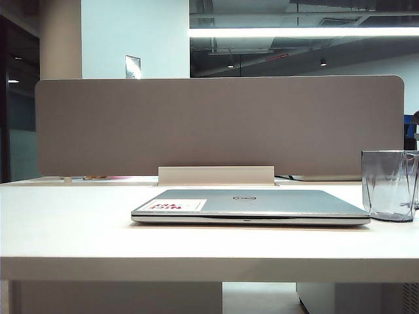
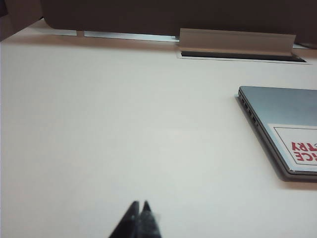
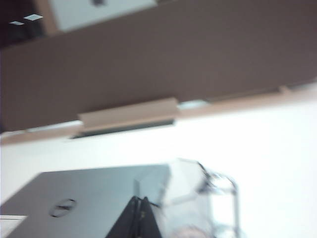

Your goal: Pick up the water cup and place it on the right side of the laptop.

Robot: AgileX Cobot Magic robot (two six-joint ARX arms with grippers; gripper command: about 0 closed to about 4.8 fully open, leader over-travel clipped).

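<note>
On the left, the left tool [image 2: 140, 218] hangs over bare worktop [image 2: 124, 139], its tips pressed together on nothing, with the laptop's [image 2: 287, 129] corner off to one side. The laptop [image 1: 252, 204] lies shut mid-worktop, long edge across the exterior view. The cup [image 1: 389, 185] stands just beside its right end, partly cut off by the frame edge. The right tool [image 3: 139, 218] is closed and empty, its tips near the cup [image 3: 200, 198], so the right arm is the nearer one. That view is blurred; whether they touch I cannot tell.
</note>
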